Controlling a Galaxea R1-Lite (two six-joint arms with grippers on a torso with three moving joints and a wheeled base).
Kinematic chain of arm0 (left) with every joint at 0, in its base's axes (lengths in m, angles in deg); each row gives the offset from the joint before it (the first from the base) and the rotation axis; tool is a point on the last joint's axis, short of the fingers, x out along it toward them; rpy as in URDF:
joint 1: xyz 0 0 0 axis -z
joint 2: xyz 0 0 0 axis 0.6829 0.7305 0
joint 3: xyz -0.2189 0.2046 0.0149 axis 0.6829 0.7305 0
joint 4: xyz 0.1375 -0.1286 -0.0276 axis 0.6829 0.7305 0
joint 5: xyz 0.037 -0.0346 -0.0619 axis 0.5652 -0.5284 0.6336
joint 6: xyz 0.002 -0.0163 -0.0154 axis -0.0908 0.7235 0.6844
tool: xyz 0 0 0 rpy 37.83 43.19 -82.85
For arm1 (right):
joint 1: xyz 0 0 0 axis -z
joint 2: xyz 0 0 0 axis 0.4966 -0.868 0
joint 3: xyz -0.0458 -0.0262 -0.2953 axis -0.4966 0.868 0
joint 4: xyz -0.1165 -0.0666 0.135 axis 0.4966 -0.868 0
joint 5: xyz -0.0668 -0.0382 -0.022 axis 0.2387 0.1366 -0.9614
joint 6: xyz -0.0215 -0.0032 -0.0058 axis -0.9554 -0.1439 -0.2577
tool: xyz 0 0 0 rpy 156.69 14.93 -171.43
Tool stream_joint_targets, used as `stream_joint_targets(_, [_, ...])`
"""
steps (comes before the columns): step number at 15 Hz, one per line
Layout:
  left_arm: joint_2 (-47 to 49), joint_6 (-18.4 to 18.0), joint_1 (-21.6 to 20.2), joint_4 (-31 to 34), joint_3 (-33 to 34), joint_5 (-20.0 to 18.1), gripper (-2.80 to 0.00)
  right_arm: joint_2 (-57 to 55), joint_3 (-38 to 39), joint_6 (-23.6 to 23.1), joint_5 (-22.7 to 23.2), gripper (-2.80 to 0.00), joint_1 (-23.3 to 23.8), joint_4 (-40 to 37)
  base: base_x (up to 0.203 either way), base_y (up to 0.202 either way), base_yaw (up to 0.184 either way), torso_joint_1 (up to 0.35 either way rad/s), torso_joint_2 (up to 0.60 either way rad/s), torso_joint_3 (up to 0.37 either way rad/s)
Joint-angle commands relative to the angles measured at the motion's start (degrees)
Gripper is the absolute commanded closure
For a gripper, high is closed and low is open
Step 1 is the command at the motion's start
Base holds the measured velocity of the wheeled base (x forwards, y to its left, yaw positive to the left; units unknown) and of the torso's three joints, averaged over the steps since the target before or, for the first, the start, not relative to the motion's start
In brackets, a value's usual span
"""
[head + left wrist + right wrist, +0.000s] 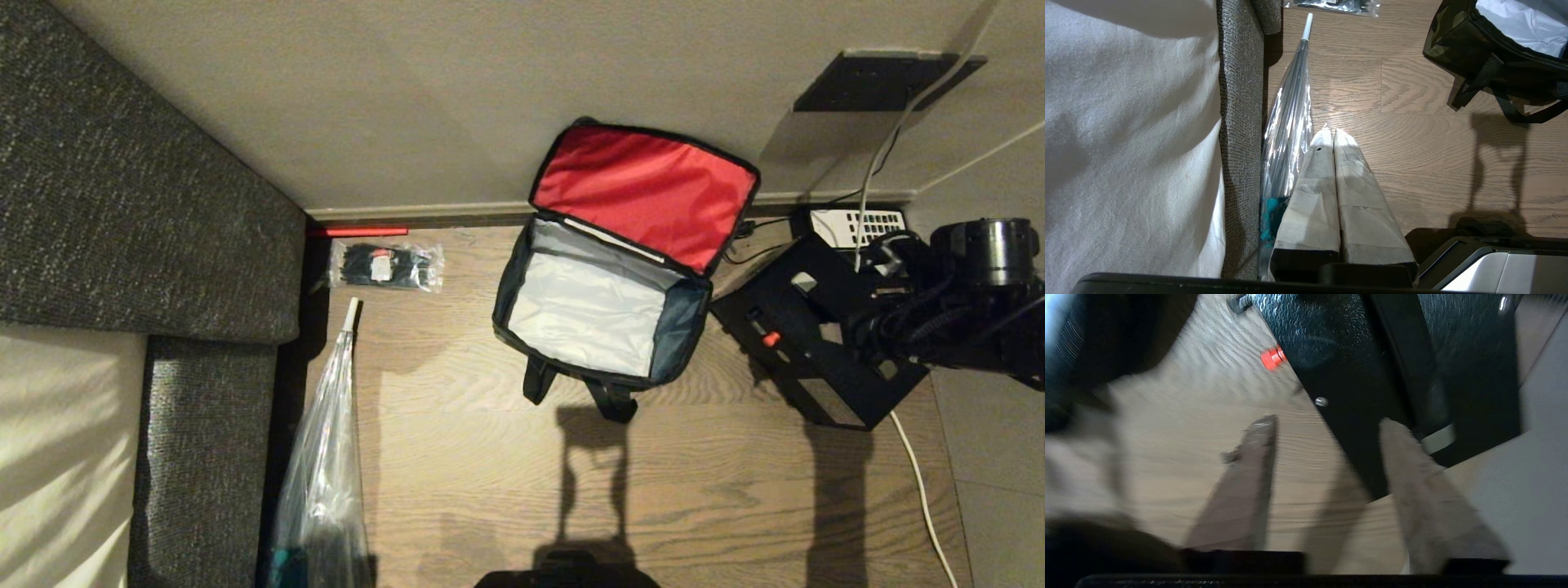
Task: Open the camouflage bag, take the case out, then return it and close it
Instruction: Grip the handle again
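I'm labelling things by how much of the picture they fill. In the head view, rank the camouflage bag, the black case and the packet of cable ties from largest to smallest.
1. Camouflage bag, lid open, clearly largest.
2. Case, partly hidden by the right arm, so its full extent is unsure.
3. Packet of cable ties, clearly smallest.
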Motion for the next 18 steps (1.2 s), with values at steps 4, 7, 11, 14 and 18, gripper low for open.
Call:
stream_joint_targets(4, [-0.09, 0.07, -0.01, -0.02, 0.01, 0.02, 0.00, -3.12, 11.36, -21.37, -1.91, -2.80, 0.10, 23.20, 0.000, 0.000, 0.000, 0.000, 0.00, 0.000])
stream_joint_targets(7, [-0.09, -0.02, -0.01, -0.02, 0.01, 0.02, 0.00, -8.30, 14.04, -31.97, -12.35, -2.80, 0.11, 38.37, 0.000, 0.000, 0.000, 0.000, 0.00, 0.000])
stream_joint_targets(11, [-0.09, -0.02, -0.01, -0.02, 0.01, 0.02, 0.00, -14.77, 16.50, -48.35, -23.56, -2.80, 0.03, 55.84, 0.000, 0.000, 0.000, 0.000, 0.00, 0.000])
stream_joint_targets(14, [-0.09, 0.07, -0.01, -0.02, 0.01, 0.02, 0.00, -18.39, 14.09, -48.18, -31.12, -2.80, -1.22, 56.37, 0.000, 0.000, 0.000, 0.000, 0.00, 0.000])
stream_joint_targets(18, [-0.09, 0.06, -0.01, -0.02, 0.01, 0.02, 0.00, -20.97, 10.84, -45.47, -34.27, -2.80, -4.69, 56.47, 0.000, 0.000, 0.000, 0.000, 0.00, 0.000])
